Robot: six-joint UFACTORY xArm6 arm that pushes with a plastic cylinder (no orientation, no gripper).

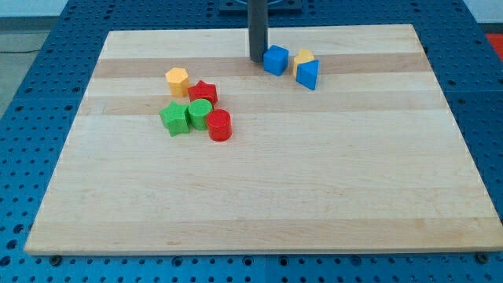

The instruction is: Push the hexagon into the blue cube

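The yellow-orange hexagon [178, 80] lies at the view's upper left of the board, touching the red star [203, 92]. The blue cube [276, 60] sits near the view's top, right of centre. My tip [257, 60] stands just left of the blue cube, close to or touching its left side. The hexagon is well to the view's left and a little below my tip.
A blue triangular block [308, 74] and a yellow block [303, 58] sit right of the blue cube. A green star [174, 118], a green cylinder [200, 112] and a red cylinder [219, 125] cluster below the hexagon. The wooden board [314, 181] rests on a blue perforated table.
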